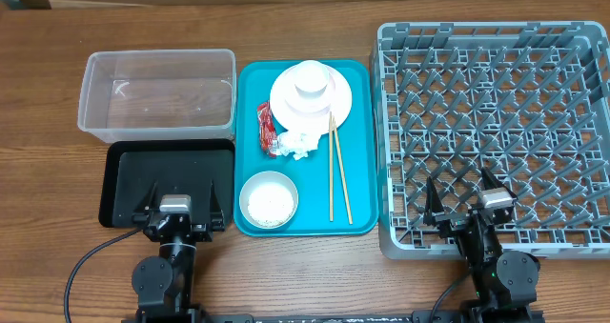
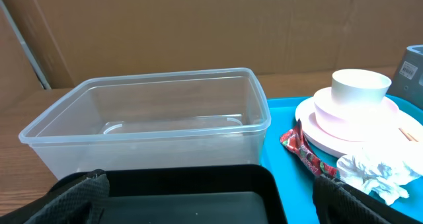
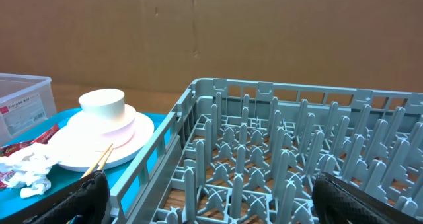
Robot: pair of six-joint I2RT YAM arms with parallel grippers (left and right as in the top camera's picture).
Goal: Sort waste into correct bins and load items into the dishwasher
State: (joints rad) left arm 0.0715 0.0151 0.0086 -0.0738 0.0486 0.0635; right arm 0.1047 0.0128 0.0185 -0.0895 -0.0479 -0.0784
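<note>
Though your wrist views crop the fingers (image 2: 73, 197) to dark tips, the left gripper (image 1: 181, 188) and right gripper (image 1: 459, 191) gape empty; on the teal tray (image 1: 357, 171), the tissue (image 1: 299, 146) hides one end of the red wrapper (image 1: 265, 123).

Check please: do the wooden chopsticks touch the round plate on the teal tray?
Touching. In the right wrist view the chopsticks lean with their far tips on the rim of the plate; the overhead view agrees.

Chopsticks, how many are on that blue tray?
2. Both chopsticks lie together on the teal tray, far tips on the pink plate, near tips spread apart. None seem hidden.
</note>
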